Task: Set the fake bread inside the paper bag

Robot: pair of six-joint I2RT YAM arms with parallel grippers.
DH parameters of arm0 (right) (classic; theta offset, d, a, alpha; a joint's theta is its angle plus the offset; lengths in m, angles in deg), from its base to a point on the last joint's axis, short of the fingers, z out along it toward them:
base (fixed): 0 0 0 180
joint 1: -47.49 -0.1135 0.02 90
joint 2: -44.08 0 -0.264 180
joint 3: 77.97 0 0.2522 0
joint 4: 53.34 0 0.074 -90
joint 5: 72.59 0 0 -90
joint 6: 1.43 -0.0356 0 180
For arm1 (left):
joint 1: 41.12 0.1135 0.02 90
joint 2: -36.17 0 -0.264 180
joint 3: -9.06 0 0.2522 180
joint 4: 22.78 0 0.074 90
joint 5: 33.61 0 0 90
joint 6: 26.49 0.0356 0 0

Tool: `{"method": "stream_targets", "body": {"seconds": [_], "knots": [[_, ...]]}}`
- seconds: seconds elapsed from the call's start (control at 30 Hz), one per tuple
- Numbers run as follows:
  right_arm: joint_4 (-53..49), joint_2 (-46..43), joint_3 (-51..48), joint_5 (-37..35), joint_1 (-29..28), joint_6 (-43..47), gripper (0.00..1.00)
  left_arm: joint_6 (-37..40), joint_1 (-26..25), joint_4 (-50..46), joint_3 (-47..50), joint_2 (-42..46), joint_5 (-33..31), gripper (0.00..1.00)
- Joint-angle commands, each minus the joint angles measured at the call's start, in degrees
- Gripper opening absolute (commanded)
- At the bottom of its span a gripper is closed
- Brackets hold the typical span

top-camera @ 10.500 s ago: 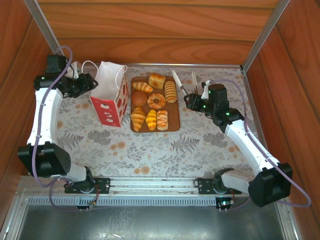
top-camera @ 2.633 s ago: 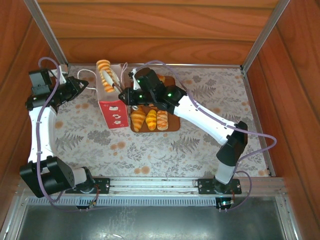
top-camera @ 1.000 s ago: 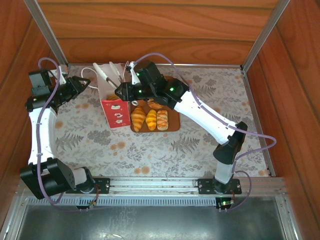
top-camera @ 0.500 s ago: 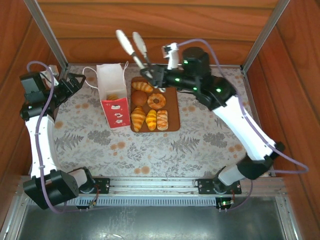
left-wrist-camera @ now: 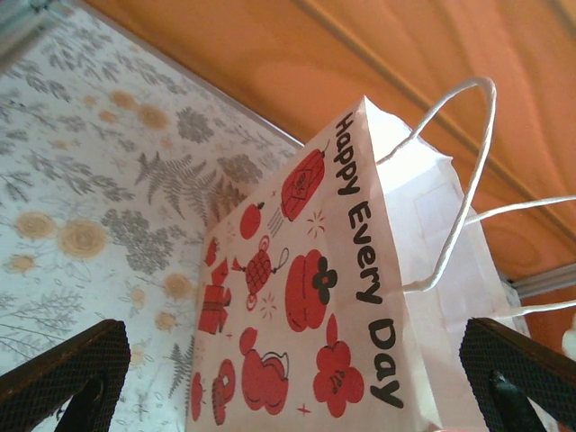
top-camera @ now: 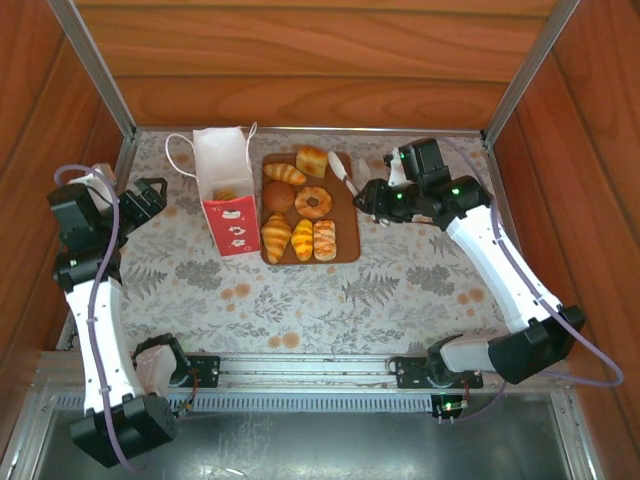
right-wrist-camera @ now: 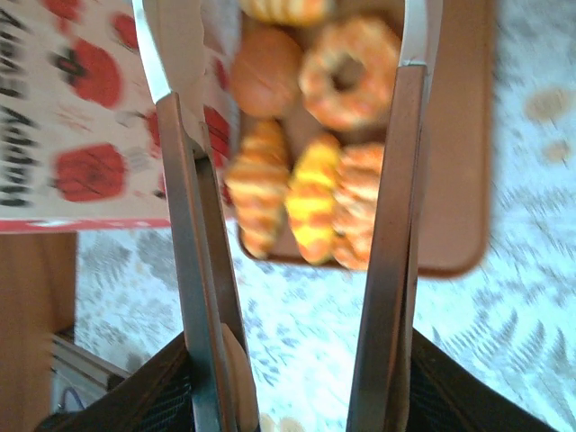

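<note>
Starting at the left of the overhead view, the left gripper [top-camera: 148,197] stands spread wide, apart from the paper bag [top-camera: 230,225], which has 1 pastry [top-camera: 226,195] inside. 7 pieces of fake bread [top-camera: 313,202] sit on the brown board [top-camera: 348,225] at centre. Further right, the right gripper [top-camera: 372,197] pinches metal tongs [top-camera: 340,170], their blades apart and empty. The toys look light, stiff and likely slippery, so squeeze across the middle.

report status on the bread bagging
Left gripper open, left of paper bag. Right gripper holds empty tongs. One fake bread bagged, seven on board. Bag mouth unobstructed.
</note>
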Motion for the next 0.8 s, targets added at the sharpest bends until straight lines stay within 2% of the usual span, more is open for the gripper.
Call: {"method": "stream_targets", "body": {"seconds": [0.0, 0.23, 0.5, 0.77], "knots": [[-2.7, 3.0, 0.1, 2.4, 0.6, 3.6, 0.51, 1.9, 0.3, 2.7, 1.2, 2.6, -4.5, 1.00], [-5.8, 13.9, 5.6, 0.4, 0.6, 7.9, 0.51, 0.6, 0.3, 3.1, 3.2, 2.6, -4.2, 1.00], [-10.4, 25.9, 15.0, -0.9, 0.6, 11.4, 0.51, -5.0, 0.2, 5.3, 9.6, 3.1, -0.9, 1.00], [-16.0, 34.1, 22.4, -1.6, 0.5, 13.4, 0.49, -8.2, 0.3, 9.3, 14.5, 2.4, -1.2, 1.00]]}}
